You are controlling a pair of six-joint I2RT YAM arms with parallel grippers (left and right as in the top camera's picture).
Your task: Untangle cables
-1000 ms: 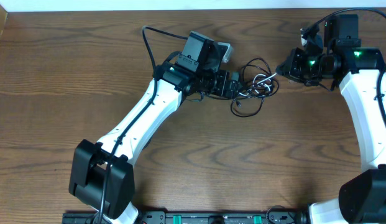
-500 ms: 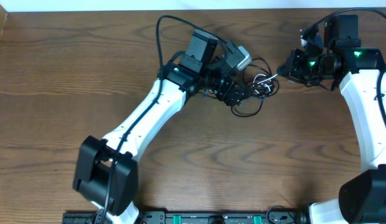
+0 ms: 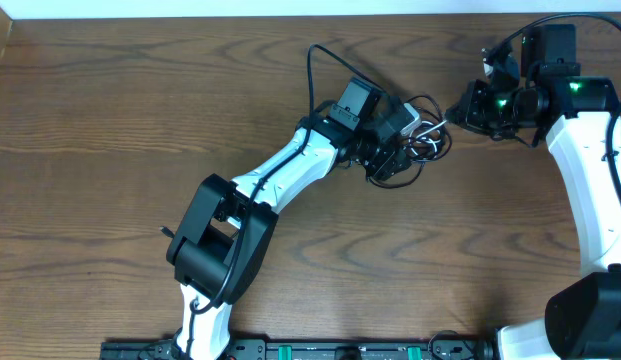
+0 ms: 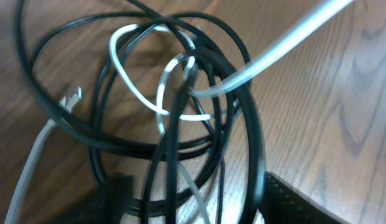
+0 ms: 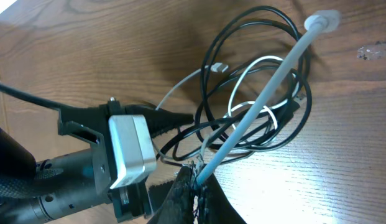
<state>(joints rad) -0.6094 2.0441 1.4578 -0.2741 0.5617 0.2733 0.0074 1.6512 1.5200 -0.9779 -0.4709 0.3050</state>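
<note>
Your left tool [image 3: 395,162] stands apart, straddling thin glossy black looped cords [image 4: 252,124]. Your right tool [image 3: 452,110] is pinched on the taut slim white cord [image 5: 255,103]. The tangle sits upper-middle on the wood-grain bench [image 3: 110,150], well apart from its edges.

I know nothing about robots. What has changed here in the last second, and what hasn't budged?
The left arm swung to the right and brought the left gripper onto the tangle of cables. Its jaws stand apart around black strands, with no grip to be seen. The right gripper stayed put, shut on the white cable, and the tangle lies about where it was.
</note>
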